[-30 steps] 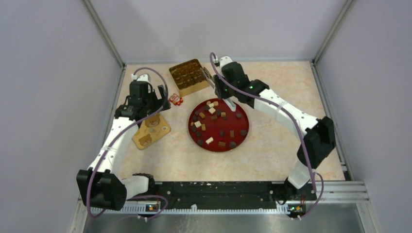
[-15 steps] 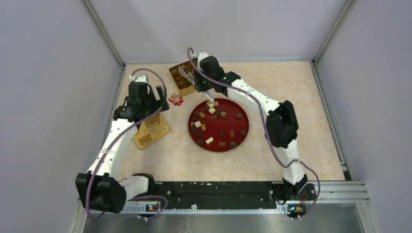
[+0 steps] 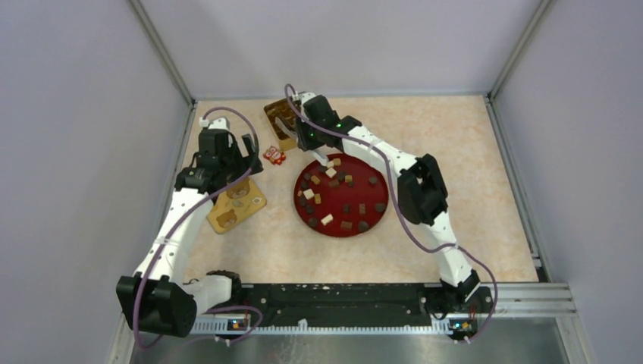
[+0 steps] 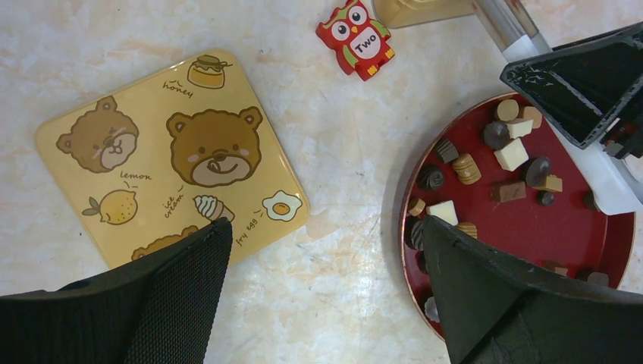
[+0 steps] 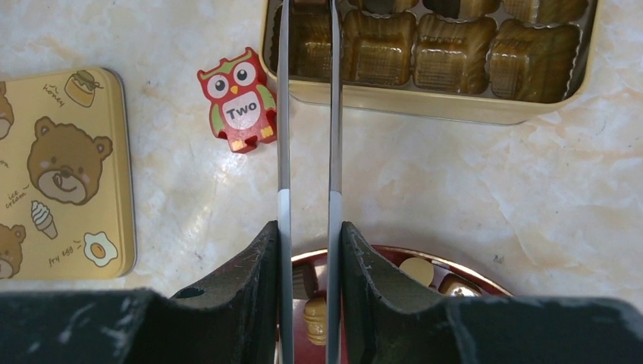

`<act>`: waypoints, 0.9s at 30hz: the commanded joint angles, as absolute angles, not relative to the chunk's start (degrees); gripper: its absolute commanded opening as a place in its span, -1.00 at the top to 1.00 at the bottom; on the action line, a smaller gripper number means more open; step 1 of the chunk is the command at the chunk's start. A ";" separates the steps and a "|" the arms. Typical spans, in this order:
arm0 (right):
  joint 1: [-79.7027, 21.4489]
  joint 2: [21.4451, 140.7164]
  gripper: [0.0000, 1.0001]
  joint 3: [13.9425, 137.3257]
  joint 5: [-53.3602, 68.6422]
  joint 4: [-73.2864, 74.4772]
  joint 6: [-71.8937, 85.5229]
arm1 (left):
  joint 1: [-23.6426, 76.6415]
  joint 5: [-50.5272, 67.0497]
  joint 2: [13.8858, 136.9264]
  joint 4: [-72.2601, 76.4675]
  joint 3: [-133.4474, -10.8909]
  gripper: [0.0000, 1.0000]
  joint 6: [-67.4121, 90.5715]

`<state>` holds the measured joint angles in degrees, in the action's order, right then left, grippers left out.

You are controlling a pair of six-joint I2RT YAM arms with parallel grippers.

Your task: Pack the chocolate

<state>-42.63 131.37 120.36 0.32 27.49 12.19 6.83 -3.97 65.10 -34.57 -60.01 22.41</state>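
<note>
The chocolate [image 3: 330,173], dark lumps and tan or cream cubes, lies scattered on a red plate [image 3: 383,182]. The pieces also show in the left wrist view [image 4: 512,154]. My right gripper [image 5: 307,227] is shut on metal tweezers [image 5: 283,114]. Their blades reach over the near-left cells of the gold box [image 5: 455,53], and their tips run out of the frame. In the top view the right gripper [image 3: 307,133] is at the box [image 3: 282,121]. My left gripper [image 4: 324,226] is open and empty above bare table between the bear lid [image 4: 174,152] and the plate [image 4: 576,227].
A red owl block marked "Two" [image 5: 241,98] lies between the lid [image 5: 61,167] and the box. In the top view it [image 3: 274,155] sits left of the plate, with the lid [image 3: 236,205] under the left arm. Grey walls enclose the table.
My right arm has swung left from the plate's far edge to over the gold box, tweezers in hand. The left arm has barely moved.
</note>
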 commanded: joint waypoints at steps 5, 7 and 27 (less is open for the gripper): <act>-43.51 134.20 1.00 126.88 1.82 25.91 13.76 | 6.86 -5.06 63.38 -33.65 -59.85 -0.97 21.72; -43.51 134.72 1.00 127.38 1.80 26.15 13.76 | 6.86 -5.26 63.24 -33.65 -59.86 -0.98 21.63; -43.55 133.34 0.31 128.14 1.23 27.12 13.36 | 6.86 -5.27 62.77 -33.66 -59.48 -0.98 21.62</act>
